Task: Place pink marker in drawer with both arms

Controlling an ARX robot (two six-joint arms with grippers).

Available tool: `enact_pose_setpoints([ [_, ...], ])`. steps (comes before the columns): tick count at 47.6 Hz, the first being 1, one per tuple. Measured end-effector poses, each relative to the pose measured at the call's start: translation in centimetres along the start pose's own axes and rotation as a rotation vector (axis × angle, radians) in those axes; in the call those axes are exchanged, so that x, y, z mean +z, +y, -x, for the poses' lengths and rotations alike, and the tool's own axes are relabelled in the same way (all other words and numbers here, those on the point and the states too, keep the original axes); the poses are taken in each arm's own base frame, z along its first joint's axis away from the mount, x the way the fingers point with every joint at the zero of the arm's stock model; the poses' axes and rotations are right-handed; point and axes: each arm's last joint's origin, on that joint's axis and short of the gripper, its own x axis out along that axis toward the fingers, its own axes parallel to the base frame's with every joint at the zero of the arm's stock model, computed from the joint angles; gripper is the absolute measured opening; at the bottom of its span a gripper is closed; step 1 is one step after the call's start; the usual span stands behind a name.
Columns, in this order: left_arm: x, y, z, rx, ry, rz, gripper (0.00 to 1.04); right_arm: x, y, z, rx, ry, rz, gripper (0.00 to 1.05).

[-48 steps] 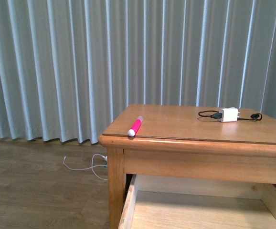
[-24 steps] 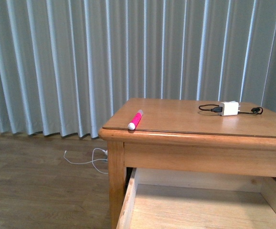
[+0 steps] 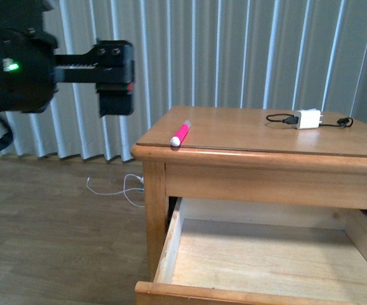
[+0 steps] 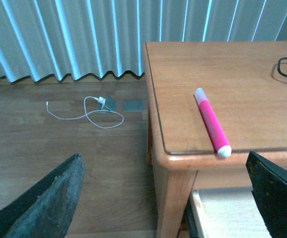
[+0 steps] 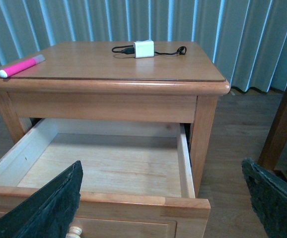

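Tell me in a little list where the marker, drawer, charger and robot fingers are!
marker: on the table, near its left front corner
drawer: pulled open, looks empty
charger: on the table, back right side
left fingers: spread open, empty, up left of the table
right fingers: spread open, empty, facing the drawer

Front view level with cabinet [image 3: 234, 184]; 2 wrist views higher, perhaps farther; pink marker [image 3: 180, 133] in all 3.

Glossy wood cabinet [image 3: 234, 136] w/ matt drawer [image 3: 260, 254]
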Motion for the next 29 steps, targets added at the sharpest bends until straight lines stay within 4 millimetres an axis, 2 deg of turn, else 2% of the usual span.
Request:
enact_pose_setpoints([
  [10,-0.2,-3.6,-6.4,0.004,0.064,0.026,0.99,0.0,0.0,0.0,0.000,0.000,0.000,0.96],
  [17,-1.4,-5.3,-9.2,-0.007,0.101,0.015,0.99,0.0,0.0,0.0,0.000,0.000,0.000,0.96],
  [25,-3.6,-7.0,-12.3,0.005,0.158,-0.007,0.99,0.0,0.0,0.0,-0.001,0.000,0.000,0.96],
  [29,-4.1,-7.4,-13.3,0.011,0.172,-0.017,0.99,0.0,0.0,0.0,-0.001,0.000,0.000,0.96],
])
